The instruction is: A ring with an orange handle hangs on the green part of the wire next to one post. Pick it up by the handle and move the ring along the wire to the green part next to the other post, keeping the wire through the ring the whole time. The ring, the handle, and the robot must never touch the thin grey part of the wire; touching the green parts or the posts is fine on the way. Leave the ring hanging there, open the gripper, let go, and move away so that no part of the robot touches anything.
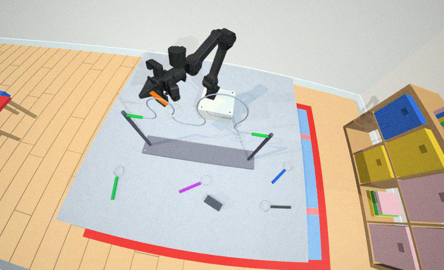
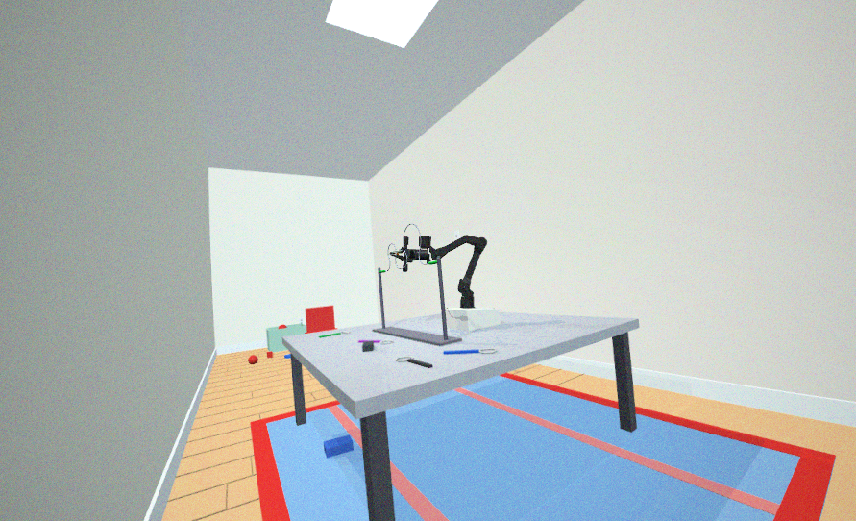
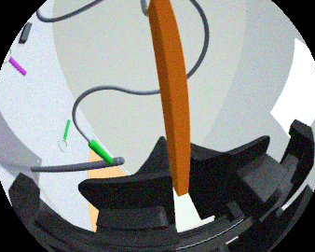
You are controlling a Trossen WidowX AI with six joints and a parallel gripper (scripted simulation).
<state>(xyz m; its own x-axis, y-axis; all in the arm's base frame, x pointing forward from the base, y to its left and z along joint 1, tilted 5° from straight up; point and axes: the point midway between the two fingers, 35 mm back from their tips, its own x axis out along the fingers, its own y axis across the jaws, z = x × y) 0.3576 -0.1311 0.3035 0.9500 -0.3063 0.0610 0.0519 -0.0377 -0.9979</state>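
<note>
Sitting inside shelf (image 1: 431, 121): blue bin (image 1: 395, 117)

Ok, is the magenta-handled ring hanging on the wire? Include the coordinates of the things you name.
No, the magenta-handled ring (image 1: 200, 183) lies on the table (image 1: 132, 214), in front of the wire stand.

Raises the jointed black arm (image 1: 219, 62) (image 2: 474, 271) to a high, sharply bent elbow (image 1: 226, 37) (image 2: 479, 243). Slopes the black forearm (image 1: 203, 48) (image 2: 453, 247) down toward the wrist. Points the black parallel-jaw gripper (image 1: 152, 92) (image 2: 393, 255) (image 3: 165, 140) away from the elbow, roughly level in the exterior view, with dark fingers clamped.
</note>
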